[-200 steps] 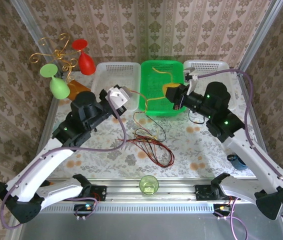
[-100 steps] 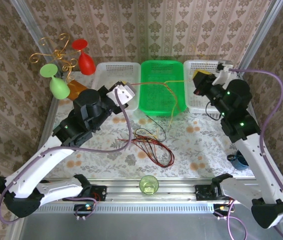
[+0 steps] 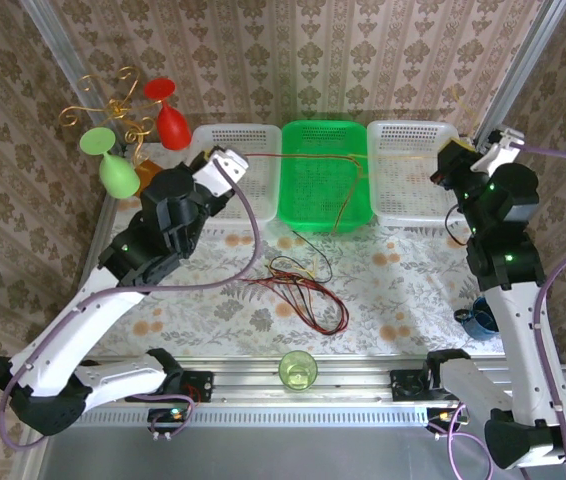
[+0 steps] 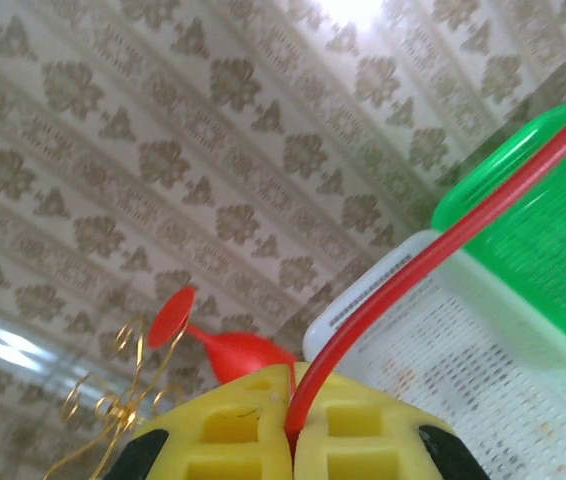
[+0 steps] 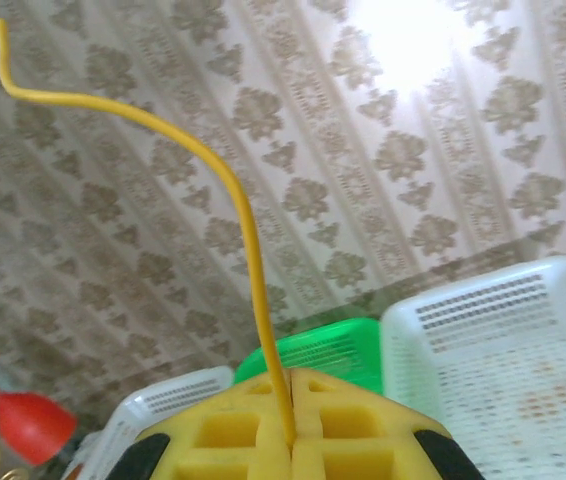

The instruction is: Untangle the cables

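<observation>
Cables [image 3: 298, 290]: tangled heap at the middle of the floral-print counter [image 3: 213, 310]; patterned wallpaper [image 3: 363, 50] on three sides. Left claw [image 4: 291, 428] closed, pinching red cable [image 4: 443, 250], which runs across green basket [image 3: 308, 195]. Right claw [image 5: 291, 425] closed, pinching yellow cable [image 5: 233, 190]. Since a second ago, right claw swung from green basket out past right white basket [image 3: 408, 190]; yellow cable pulled along.

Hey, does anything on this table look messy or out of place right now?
Yes. A snarl of red and black cables lies loose on the table in front of the green basket, outside every basket. One red cable runs from the shut left gripper over the white basket.
</observation>
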Robot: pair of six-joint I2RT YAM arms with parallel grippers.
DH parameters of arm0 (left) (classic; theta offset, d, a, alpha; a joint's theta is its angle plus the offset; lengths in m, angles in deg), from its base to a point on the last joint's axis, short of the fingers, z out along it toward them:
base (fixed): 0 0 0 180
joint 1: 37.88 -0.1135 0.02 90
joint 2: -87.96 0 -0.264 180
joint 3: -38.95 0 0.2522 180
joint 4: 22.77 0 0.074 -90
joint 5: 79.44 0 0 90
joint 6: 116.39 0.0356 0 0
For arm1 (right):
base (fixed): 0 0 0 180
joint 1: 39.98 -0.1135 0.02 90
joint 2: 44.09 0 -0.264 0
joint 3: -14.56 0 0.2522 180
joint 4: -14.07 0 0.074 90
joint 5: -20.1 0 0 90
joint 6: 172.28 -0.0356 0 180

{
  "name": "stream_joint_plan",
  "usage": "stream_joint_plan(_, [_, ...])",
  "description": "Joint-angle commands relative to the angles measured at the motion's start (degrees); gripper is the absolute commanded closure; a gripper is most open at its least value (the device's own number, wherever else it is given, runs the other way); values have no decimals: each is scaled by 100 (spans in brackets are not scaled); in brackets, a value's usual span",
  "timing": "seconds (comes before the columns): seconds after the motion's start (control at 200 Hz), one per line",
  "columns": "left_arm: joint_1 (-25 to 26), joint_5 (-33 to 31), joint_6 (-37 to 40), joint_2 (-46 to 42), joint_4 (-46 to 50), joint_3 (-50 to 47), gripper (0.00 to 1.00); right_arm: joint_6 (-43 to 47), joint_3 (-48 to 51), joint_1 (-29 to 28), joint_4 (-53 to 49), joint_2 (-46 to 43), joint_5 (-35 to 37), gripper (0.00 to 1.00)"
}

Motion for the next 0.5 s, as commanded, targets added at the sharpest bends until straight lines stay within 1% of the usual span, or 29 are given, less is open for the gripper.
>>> stream_joint_plan(0.0, [-283,-771,-539,-172,495,418,100,-127,91,349,-201,-223,791,100])
stream_joint_plan(0.14, [-501,-842,-783,-361,544,368,100,-242,280,695,-175,-386,1051,100])
stream_joint_plan(0.235, [-603,-780,-938,-467,579,324,100,-259,326,810,-247,-451,1212,100])
stream_joint_plan(0.3, [-610,-760,-989,-457,691,346,100,-310,337,852,-330,-470,1453,100])
stream_joint_plan(0.44, [-626,-1092,-1059,-428,888,394,100,-234,328,997,-382,-511,1893,100])
stream_joint_plan(0.495, [-673,-1105,-1081,-501,925,370,100,-225,310,1042,-440,-505,2103,100])
